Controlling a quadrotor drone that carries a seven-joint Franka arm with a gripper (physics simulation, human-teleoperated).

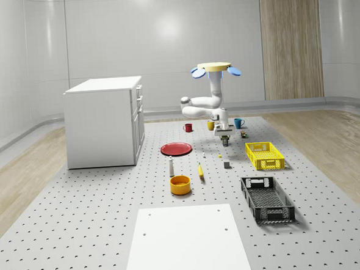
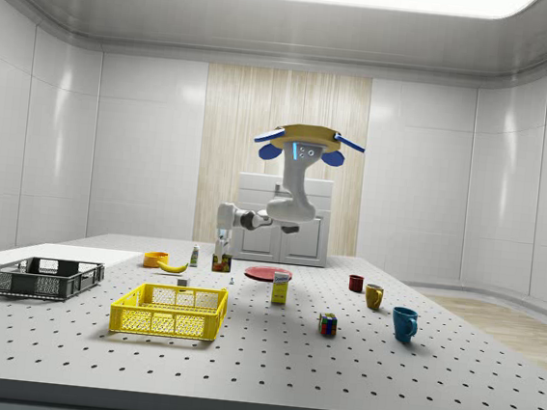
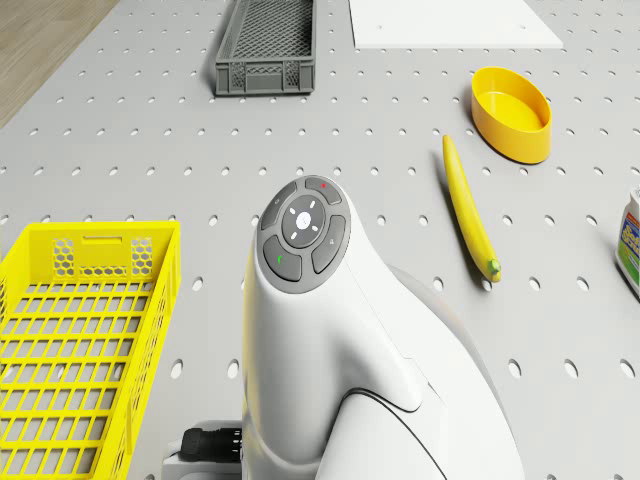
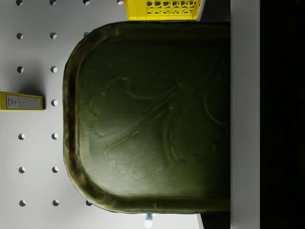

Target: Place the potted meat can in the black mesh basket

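Note:
The potted meat can (image 1: 224, 141) hangs above the perforated table with my gripper (image 1: 223, 138) shut on it. The side view has the can (image 2: 221, 260) under the gripper (image 2: 221, 251), just off the surface. Its dark green embossed lid (image 4: 147, 119) sits close under the wrist camera, with one finger (image 4: 245, 114) pressed along its edge. The drone (image 1: 214, 67) hovers over the far middle of the table, arm bent downward. The black mesh basket (image 1: 267, 198) lies at the near right in the whole-scene view, in front of the yellow basket (image 1: 264, 155). It is also in the drone view (image 3: 266, 45).
Nearby lie a banana (image 3: 470, 210), an orange bowl (image 3: 511, 112), a small bottle (image 1: 171, 167), a red plate (image 1: 176, 148) and a small yellow box (image 4: 19, 101). Mugs (image 1: 238, 123) stand behind the arm. A white cabinet (image 1: 106, 121) stands at the left, a white sheet (image 1: 183, 242) in front.

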